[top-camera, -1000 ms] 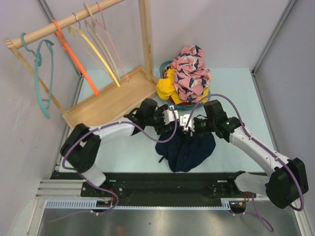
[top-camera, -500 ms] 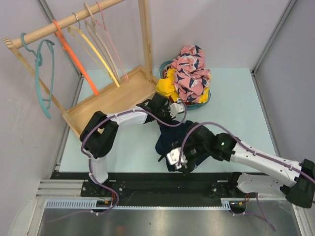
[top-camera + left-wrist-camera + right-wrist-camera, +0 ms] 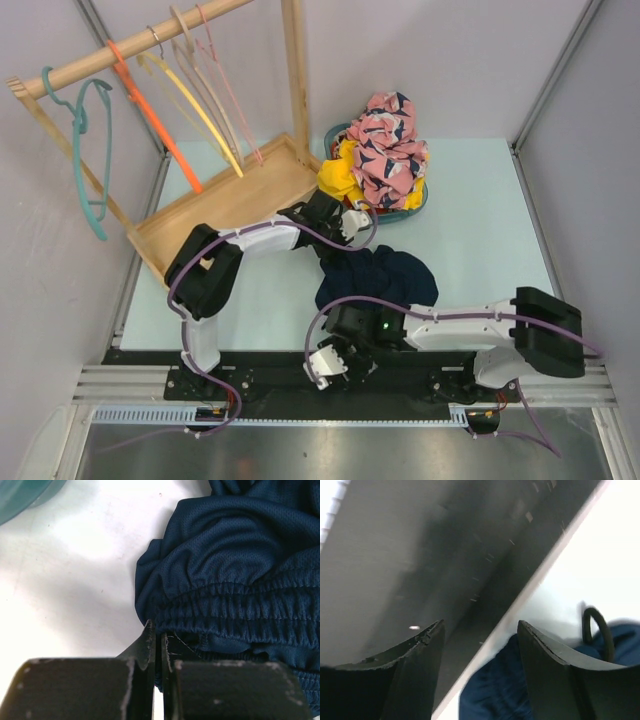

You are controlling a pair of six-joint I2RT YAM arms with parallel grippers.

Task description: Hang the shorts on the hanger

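The dark navy shorts [image 3: 385, 285] lie crumpled on the table in front of the arms. My left gripper [image 3: 340, 245] is at their far left edge. In the left wrist view it [image 3: 157, 630] is shut, with a sliver of navy fabric pinched between the fingers beside the gathered waistband [image 3: 240, 610]. My right gripper [image 3: 328, 365] hangs open over the table's near edge. Nothing sits between its fingers [image 3: 425, 650]; the shorts [image 3: 495, 695] and a dark drawstring loop [image 3: 597, 630] lie beyond them. The pale-pink hanger [image 3: 232, 95] hangs on the wooden rail at the back left.
A teal basket [image 3: 418, 205] behind the shorts holds a pink floral garment [image 3: 385, 145] and a yellow one [image 3: 338, 175]. The rack's wooden tray [image 3: 230, 205] lies at the left, with orange [image 3: 150, 110], yellow [image 3: 190, 100] and teal [image 3: 85, 150] hangers above. A black rail [image 3: 420, 370] runs along the near edge.
The right gripper let go of the shorts, opened and swung back to the near edge. The left gripper moved to the shorts' far left edge and shut there.
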